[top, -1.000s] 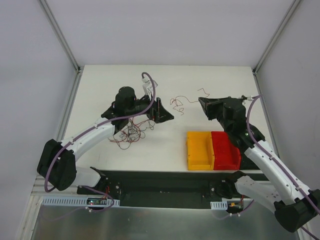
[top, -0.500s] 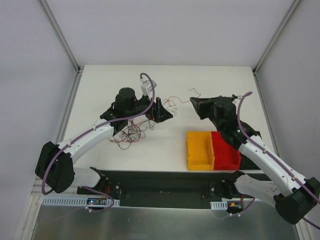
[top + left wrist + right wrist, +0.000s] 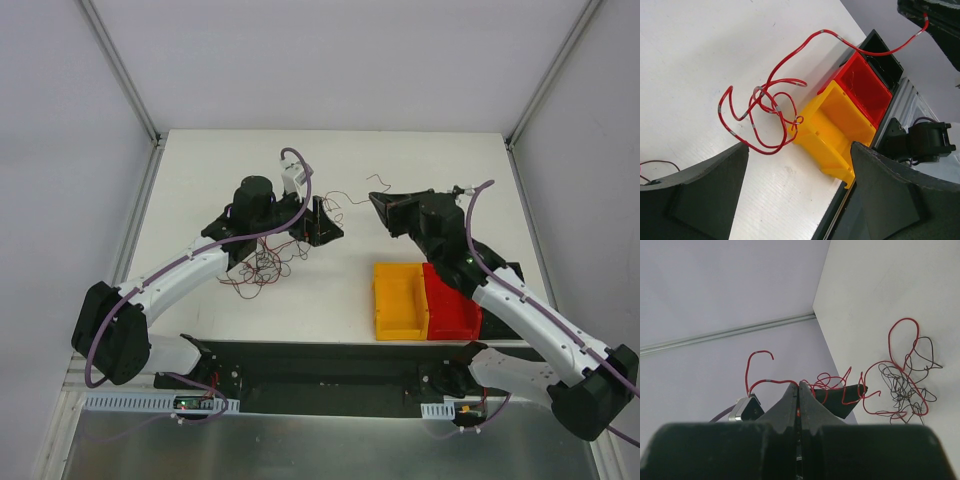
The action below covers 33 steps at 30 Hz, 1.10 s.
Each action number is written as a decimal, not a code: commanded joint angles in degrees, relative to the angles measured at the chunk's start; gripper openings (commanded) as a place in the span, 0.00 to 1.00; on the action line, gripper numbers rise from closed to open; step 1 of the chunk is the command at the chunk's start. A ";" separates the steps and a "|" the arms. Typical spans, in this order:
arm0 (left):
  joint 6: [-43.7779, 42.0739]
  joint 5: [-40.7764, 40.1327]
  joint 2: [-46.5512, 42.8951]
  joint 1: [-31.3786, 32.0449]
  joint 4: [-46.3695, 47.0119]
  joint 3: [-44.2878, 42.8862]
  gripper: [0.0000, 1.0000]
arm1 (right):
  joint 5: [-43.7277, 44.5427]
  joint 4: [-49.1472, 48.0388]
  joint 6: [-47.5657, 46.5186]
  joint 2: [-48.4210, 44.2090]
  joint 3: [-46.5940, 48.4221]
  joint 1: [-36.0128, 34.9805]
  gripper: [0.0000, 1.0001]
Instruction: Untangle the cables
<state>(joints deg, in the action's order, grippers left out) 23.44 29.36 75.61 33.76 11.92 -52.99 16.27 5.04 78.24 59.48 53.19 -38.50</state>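
A small tangle of thin dark red and black cables lies on the white table under my left arm; it also shows in the right wrist view. One red cable hangs in loops between the two grippers, and the left wrist view shows the loops above the table. My right gripper is shut on one end of this red cable, held above the table. My left gripper is open and empty, close to the left of the loops, with its jaws wide apart.
A yellow bin and a red bin stand side by side at the front right, below the right gripper; both show in the left wrist view. A black rail runs along the near table edge.
My right gripper has moved left towards the left gripper with the red cable in it, and the loops have bunched up between them. The left gripper has barely moved.
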 commanded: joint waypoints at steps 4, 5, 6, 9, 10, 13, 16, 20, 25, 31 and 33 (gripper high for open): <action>-0.59 -1.76 -1.96 0.08 0.21 -1.94 0.78 | 1.13 -4.25 0.43 0.11 3.94 -2.45 0.00; -0.68 -2.12 -2.14 0.08 0.29 -1.85 0.77 | 1.13 -4.25 0.34 0.11 4.11 -2.72 0.00; -0.68 -2.38 -2.40 0.17 0.38 -1.76 0.77 | 1.22 -4.33 0.25 0.11 4.20 -3.07 0.00; -0.94 -2.56 -3.28 0.08 1.08 -1.41 0.74 | 1.22 -4.68 0.25 0.37 4.29 -3.86 0.00; -0.94 -2.65 -3.54 0.08 1.17 -1.33 0.73 | 1.13 -4.77 0.25 0.54 4.38 -4.12 0.00; -1.12 -4.66 -4.59 0.08 1.35 -0.71 0.63 | 0.95 -4.77 0.25 0.90 4.55 -5.00 0.00; -1.47 -6.16 -5.74 0.08 2.05 0.26 0.52 | 1.48 -4.77 -0.01 1.07 4.64 -5.88 0.01; -2.00 -6.86 -6.53 0.08 2.41 0.87 0.33 | 2.53 -4.69 -1.50 1.07 4.82 -6.06 0.00; -1.73 -7.13 -5.39 0.08 0.56 -0.01 0.17 | 7.18 -8.20 -7.82 -1.82 4.99 -5.97 0.00; -1.73 -7.92 -4.51 0.08 -0.41 -0.27 0.00 | 15.01 -8.38 -19.95 -8.49 6.49 -3.96 0.01; -2.34 -8.62 -4.25 0.08 -1.46 -0.79 0.00 | 14.84 -8.38 -24.69 -11.83 6.40 -0.28 0.00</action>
<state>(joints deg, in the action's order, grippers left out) 22.68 22.37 71.13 33.76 11.14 -52.56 25.28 0.75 64.64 54.63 56.47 -43.35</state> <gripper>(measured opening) 0.007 0.009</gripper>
